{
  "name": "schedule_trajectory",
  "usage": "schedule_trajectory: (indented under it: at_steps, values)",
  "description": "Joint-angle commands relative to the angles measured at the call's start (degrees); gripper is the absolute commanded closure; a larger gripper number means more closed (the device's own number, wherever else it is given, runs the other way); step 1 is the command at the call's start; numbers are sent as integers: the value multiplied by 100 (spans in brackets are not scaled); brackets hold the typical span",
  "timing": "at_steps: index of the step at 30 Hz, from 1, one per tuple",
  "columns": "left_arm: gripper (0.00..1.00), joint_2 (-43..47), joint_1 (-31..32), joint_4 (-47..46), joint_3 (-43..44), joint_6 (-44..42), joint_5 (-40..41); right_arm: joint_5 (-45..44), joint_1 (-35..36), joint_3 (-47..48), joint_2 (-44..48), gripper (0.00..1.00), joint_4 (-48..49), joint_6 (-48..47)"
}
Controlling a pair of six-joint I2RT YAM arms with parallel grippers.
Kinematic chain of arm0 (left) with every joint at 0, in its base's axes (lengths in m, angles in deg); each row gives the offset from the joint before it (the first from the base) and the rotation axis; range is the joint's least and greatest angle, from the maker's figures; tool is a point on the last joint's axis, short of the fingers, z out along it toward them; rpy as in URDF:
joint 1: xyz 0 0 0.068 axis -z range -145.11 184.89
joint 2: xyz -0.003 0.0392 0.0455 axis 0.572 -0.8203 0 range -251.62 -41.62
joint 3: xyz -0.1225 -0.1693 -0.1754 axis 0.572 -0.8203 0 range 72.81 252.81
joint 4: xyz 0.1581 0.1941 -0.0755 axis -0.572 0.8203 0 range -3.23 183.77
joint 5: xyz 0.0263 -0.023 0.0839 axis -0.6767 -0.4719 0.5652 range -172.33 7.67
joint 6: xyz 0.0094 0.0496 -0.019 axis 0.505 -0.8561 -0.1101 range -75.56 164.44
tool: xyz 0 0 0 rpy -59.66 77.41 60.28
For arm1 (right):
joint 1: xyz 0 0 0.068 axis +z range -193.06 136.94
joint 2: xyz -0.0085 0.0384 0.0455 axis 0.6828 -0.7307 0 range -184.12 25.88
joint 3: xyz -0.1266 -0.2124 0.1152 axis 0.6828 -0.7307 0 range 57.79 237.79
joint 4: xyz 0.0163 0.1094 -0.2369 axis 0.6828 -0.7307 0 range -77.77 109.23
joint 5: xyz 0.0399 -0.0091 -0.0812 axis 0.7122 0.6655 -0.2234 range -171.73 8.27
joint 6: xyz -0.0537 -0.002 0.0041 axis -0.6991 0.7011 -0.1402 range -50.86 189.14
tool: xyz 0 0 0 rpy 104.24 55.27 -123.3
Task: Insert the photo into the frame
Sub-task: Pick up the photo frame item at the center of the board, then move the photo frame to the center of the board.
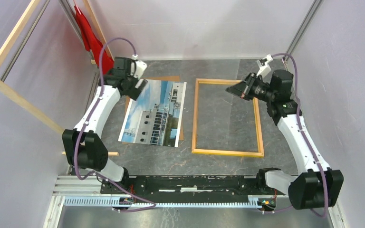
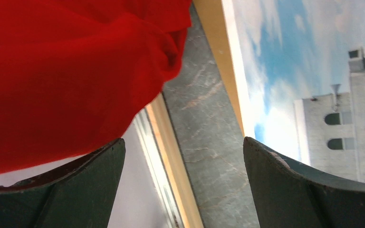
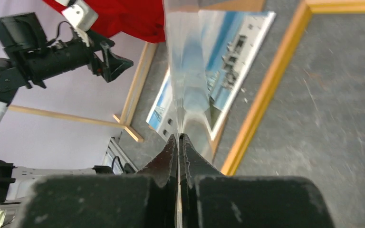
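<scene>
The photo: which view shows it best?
Top external: the nearly whole photo lies flat left of the frame. Left wrist catches only one sky-and-building part; right wrist sees it partly, behind the clear sheet pinched in its jaws.

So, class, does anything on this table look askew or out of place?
The photo lies skewed across the brown board, not parallel to the frame beside it. The right hand pinches a clear sheet edge-on.
</scene>
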Motion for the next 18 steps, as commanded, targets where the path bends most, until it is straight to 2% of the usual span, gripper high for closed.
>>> schedule_trajectory:
  at_steps: [1, 3, 5, 9, 12, 15, 18]
  values:
    - [0, -142, 876, 139, -107, 521, -269, 643, -593, -562, 303, 100, -1020, -683]
    - [0, -308, 1203, 114, -50, 706, -406, 675, -898, -625, 420, 100, -1272, -882]
    - [0, -525, 1402, 114, 102, 925, -880, 462, -1142, -462, 462, 100, -1844, -1297]
    - [0, -1118, 1817, 118, 364, 1164, -1364, -750, -1241, 38, 668, 100, -2747, -2045]
    - [0, -1575, 2177, 113, 572, 1284, -1473, -1534, -1241, -186, 1026, 100, -2536, -2153]
    - [0, -1835, 2355, -41, 751, 1459, -1587, -1869, -1241, -487, 1193, 100, -2290, -2186]
    - [0, -2059, 2500, -175, 871, 1596, -1715, -2287, -1240, -467, 1097, 100, -2495, -2167]
